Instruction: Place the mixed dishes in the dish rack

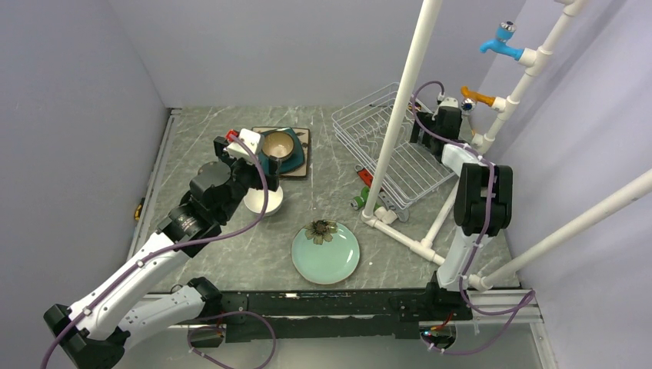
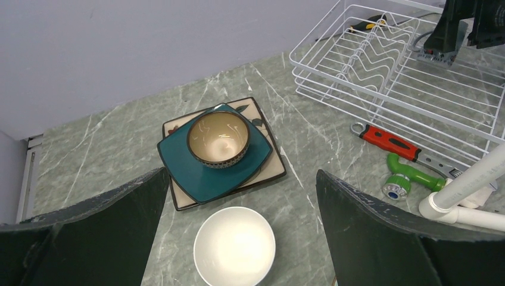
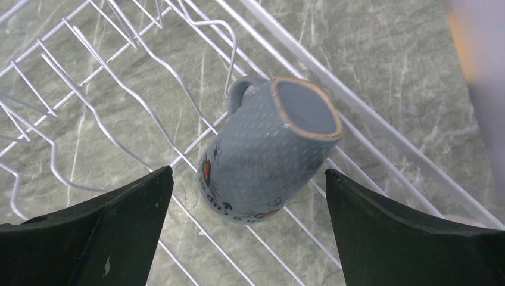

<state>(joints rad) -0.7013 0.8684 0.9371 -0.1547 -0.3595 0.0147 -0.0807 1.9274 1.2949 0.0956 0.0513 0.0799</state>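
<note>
The white bowl (image 2: 234, 247) stands on the table just below my open left gripper (image 2: 241, 176), which touches nothing. Beyond it the brown glazed bowl (image 2: 218, 139) sits on the teal square plate (image 2: 196, 173), stacked on the cream square plate (image 2: 271, 170). The mint-green round plate (image 1: 325, 254) lies at the front middle. The blue-grey mug (image 3: 271, 152) stands upside down on the bars of the dish rack (image 3: 89, 77). My right gripper (image 3: 248, 173) hangs open over the mug, jaws wide and clear of it. The top view shows the rack (image 1: 361, 127) at the back right.
A white pipe frame (image 1: 400, 115) stands upright in front of the rack, with its foot pipes running along the table to the right. A red-handled tool (image 2: 390, 143) and a green fitting (image 2: 402, 176) lie beside the rack. Blue (image 1: 500, 38) and orange (image 1: 480, 96) taps stick out at the right wall.
</note>
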